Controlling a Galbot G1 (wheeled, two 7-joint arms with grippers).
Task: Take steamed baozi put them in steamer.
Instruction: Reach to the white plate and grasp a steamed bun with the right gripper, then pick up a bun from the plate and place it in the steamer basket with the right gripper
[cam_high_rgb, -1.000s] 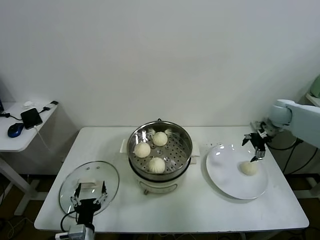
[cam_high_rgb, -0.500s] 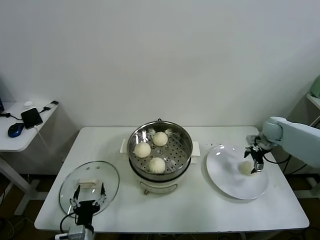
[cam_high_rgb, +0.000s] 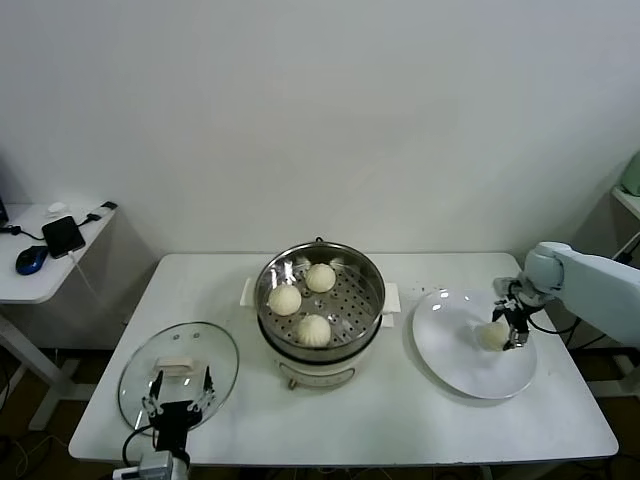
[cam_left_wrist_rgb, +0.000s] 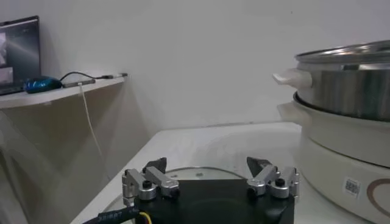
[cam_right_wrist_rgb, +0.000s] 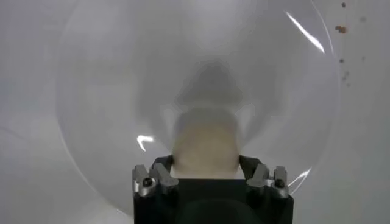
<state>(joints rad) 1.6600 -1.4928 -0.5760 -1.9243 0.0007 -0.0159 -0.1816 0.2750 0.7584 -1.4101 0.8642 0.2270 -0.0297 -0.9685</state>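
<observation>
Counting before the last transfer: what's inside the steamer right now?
Three baozi sit on the perforated tray inside the steamer, lid off. The pot below the tray is hidden.

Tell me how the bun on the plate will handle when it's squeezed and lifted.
The bun looks smooth and domed, so it is probably soft and may dent between the right gripper fingers. It looks light. On the glossy plate it could slide if nudged rather than gripped.

Steamer (cam_high_rgb: 320, 312) mid-table (cam_high_rgb: 400, 420) with three baozi (cam_high_rgb: 314, 329) in it; lid (cam_high_rgb: 178, 374) to its left, plate (cam_high_rgb: 455, 365) to its right bearing a fourth baozi (cam_high_rgb: 492, 335)
</observation>
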